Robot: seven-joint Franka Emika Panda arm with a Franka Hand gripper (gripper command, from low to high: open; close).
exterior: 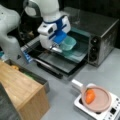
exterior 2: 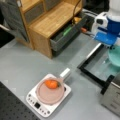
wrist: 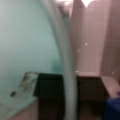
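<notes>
hand (exterior: pixel 58 47) grips teal bowl (exterior: pixel 67 43) rim | wrist view only: rim (wrist: pixel 66 62) close-up

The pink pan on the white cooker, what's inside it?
An orange carrot-like piece lies inside the pink pan, toward its handle side, in both front views. The rest of the pan's bottom looks bare. What is under the piece is hidden, and the cooker top is covered by the pan.

You saw a smooth, slightly glossy teal plastic bowl (exterior: pixel 68 43) at the white and blue plastic gripper (exterior: pixel 55 47). The toaster oven (exterior: pixel 105 35) looked like brushed metal, its open door (exterior: pixel 60 61) glassy. The cabinet (exterior 2: pixel 50 20) was matt wood, the tabletop (exterior 2: pixel 20 67) matt grey.
</notes>
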